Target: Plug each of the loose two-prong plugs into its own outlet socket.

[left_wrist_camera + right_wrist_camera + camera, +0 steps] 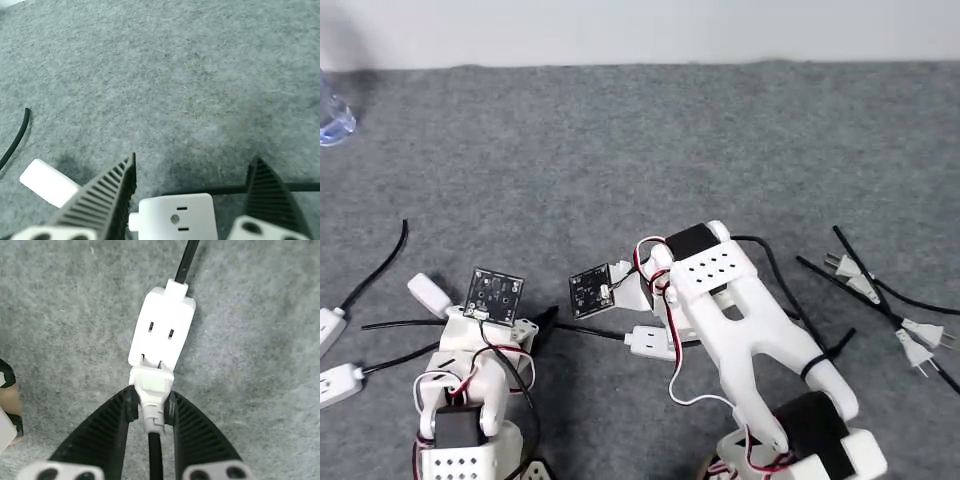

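Clamps a white two-prong plug [151, 387] by its body in the right gripper [150, 401], fingers clenched on it, with the plug's black lead running back between them. Brings the prong tips up against the near end of a white outlet socket [162, 325] lying flat on the grey bench [260, 315]; cannot tell whether the prongs enter that end. Shows two slots on the socket's upper face, both open. Leaves bare bench on either side of the socket, with a black cord [186, 257] leading off its far end.

From above, puts the outlet socket [648, 343] just beside the right arm's wrist, near the front middle of the bench, with a wide open stretch beyond it up to the pale wall [640, 30].

Spreads the left gripper [192, 172] wide, released, grasping nothing. Frames a second socket [175, 217] between the two fingers [107, 192], face up; cannot tell whether it touches either. Places a plain white block [47, 182] just beside one finger, and a thin cord end [22, 127] farther out.

Toward the right edge, well apart from both arms, scatters several loose plugs [926, 334] on crossing black leads. At the left edge, sets two further sockets [338, 380], each on its own lead. Tucks a clear bottle [332, 115] into the far left corner; cannot tell its contents.
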You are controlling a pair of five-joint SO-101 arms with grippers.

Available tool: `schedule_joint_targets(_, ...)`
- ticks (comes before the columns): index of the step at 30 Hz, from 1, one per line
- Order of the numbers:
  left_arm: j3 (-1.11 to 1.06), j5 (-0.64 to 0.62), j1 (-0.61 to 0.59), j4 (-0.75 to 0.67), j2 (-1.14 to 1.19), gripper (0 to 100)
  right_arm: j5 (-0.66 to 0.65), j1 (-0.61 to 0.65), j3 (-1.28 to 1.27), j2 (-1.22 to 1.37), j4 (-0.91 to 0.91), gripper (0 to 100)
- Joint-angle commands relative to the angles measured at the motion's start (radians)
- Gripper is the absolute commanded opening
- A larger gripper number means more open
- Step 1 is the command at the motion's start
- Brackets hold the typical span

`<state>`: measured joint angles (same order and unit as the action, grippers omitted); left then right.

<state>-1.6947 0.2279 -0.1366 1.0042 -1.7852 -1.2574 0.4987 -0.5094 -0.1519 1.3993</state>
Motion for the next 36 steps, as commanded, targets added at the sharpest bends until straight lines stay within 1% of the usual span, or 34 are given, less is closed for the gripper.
schedule_joint_targets(1,0.010,0.006,0.003,0.003,-0.002,33,-0.005,0.030,-0.038,0.061,-0.016,0.7)
schedule_joint_targets(5,0.010,0.006,0.003,0.003,-0.002,33,0.060,0.084,-0.038,0.133,-0.071,0.7)
schedule_joint_targets(8,0.010,0.008,0.003,0.003,-0.002,33,0.069,0.122,-0.038,0.180,-0.091,0.7)
schedule_joint_targets(11,0.010,0.008,0.003,0.003,-0.002,33,0.112,0.134,-0.037,0.214,-0.116,0.7)
schedule_joint_targets(15,0.010,0.008,0.002,0.003,-0.002,33,0.121,0.139,-0.038,0.237,-0.094,0.7)
schedule_joint_targets(20,0.010,0.008,0.002,0.003,-0.002,33,0.121,0.117,-0.040,0.209,-0.030,0.7)
schedule_joint_targets(24,0.010,0.008,0.002,0.003,-0.002,33,0.115,0.067,-0.091,0.188,-0.064,0.7)
schedule_joint_targets(29,0.010,0.008,0.002,0.003,-0.002,33,0.054,-0.002,-0.172,0.133,-0.070,0.7)
schedule_joint_targets(36,0.010,0.008,0.002,0.003,-0.002,33,0.052,-0.002,-0.222,0.053,-0.067,0.7)
